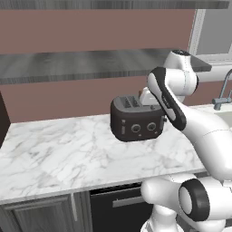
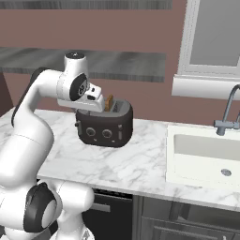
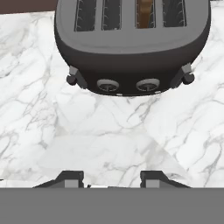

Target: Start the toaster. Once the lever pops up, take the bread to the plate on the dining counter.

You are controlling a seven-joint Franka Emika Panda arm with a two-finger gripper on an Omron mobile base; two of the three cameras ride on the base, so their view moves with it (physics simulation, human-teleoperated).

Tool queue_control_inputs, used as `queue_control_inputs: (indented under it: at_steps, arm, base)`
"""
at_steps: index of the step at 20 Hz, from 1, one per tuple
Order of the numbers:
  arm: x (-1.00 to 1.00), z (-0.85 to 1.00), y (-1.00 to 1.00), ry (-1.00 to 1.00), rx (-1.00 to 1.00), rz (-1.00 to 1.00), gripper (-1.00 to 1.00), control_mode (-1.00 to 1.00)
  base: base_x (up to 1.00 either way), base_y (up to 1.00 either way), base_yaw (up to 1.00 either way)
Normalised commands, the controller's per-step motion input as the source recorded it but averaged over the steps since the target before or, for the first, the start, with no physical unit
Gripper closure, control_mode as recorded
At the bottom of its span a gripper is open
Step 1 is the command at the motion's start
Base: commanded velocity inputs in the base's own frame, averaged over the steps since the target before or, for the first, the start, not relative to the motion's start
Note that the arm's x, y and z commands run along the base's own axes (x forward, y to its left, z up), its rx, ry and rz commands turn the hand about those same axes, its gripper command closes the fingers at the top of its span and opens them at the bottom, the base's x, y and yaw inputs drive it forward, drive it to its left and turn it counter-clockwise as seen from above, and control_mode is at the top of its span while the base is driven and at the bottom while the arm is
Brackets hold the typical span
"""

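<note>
Gripper (image 3: 111,177) is hovering empty, jaws partly apart, over the counter in front of the toaster (image 3: 131,48); the bread (image 3: 144,13) is standing upright just ahead in 1 slot.

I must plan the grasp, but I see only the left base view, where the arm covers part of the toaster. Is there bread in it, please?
Observer: Yes. In the hand view one brown bread stands in the third slot from the left of the toaster.
Operator: Does it rise above the top?
Observer: In the right base view its upper edge sticks up above the toaster's top.
Operator: And the gripper?
Observer: The gripper is open, nothing between its fingertips, pointing at the counter before the knobbed face.
</note>
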Motion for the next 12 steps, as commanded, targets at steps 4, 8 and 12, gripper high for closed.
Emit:
queue_control_inputs:
  at_steps: [4,8,12]
  arm:
    - [0.00,0.00,-0.02,0.00,0.00,0.00,-1.00,-1.00]
    - [0.00,0.00,0.00,0.00,0.00,0.00,-1.00,-1.00]
    - [0.04,-0.03,0.00,0.00,0.00,0.00,-1.00,-1.00]
  base:
    - [0.00,0.00,0.00]
    - [0.00,0.00,0.00]
    - [0.00,0.00,0.00]
